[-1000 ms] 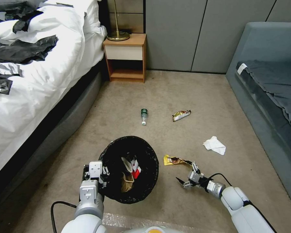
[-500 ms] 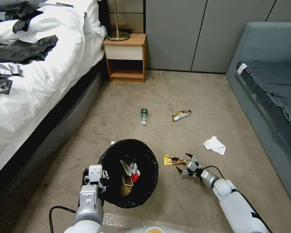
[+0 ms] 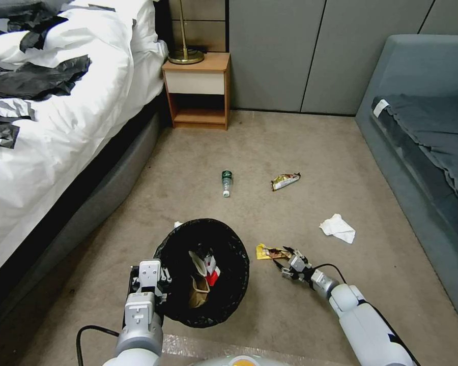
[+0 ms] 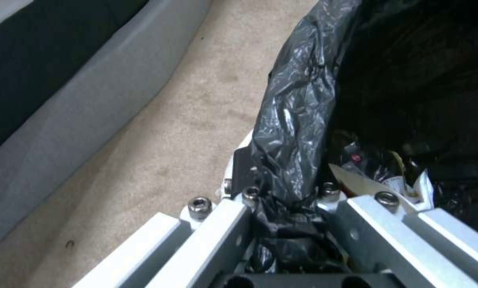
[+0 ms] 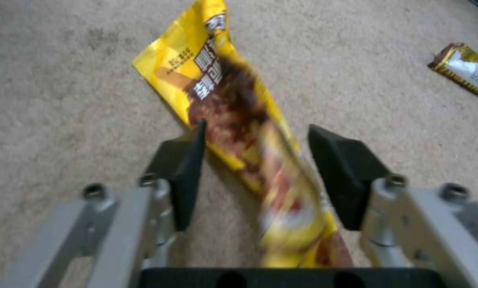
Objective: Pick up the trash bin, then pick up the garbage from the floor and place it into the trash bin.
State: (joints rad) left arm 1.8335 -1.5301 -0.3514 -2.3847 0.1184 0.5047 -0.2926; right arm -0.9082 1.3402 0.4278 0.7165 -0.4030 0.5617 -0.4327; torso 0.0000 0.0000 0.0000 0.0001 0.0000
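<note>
On carpet [image 3: 310,152]: five litter pieces; left fingers [image 4: 239,208] clamping bin [image 3: 203,272], right fingers [image 5: 185,168] apart.

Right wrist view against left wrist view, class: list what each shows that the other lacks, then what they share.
Right wrist view alone: the open right gripper straddling a yellow-and-brown snack wrapper lying on the floor, with the end of a gold-and-white wrapper farther off.

Left wrist view alone: the left gripper shut on the bag-covered rim of the trash bin, red-and-white litter inside it, and the grey bed base alongside.

Both: the beige carpet, and each arm's own gripper in the foreground.
</note>
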